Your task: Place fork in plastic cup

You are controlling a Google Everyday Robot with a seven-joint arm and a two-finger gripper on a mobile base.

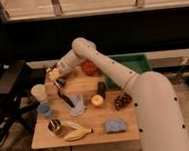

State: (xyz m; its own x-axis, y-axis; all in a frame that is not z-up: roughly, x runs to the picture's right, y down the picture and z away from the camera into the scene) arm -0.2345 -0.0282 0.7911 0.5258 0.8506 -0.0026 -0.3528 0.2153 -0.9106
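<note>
The pincer [58, 79], grip state impossible to tell, hovers at the tabletop's [93, 133] far left; no fork is clearly discernible; approaching the plastic cup [39, 92] calls for staying vertical

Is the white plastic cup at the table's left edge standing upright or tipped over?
Upright: the white plastic cup shows its round rim facing up, on the table. The end effector hovers to its right.

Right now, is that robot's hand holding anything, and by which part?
It cannot be told. The hand hangs over the table's left rear, near the white cup; whether it grips anything does not show.
</note>
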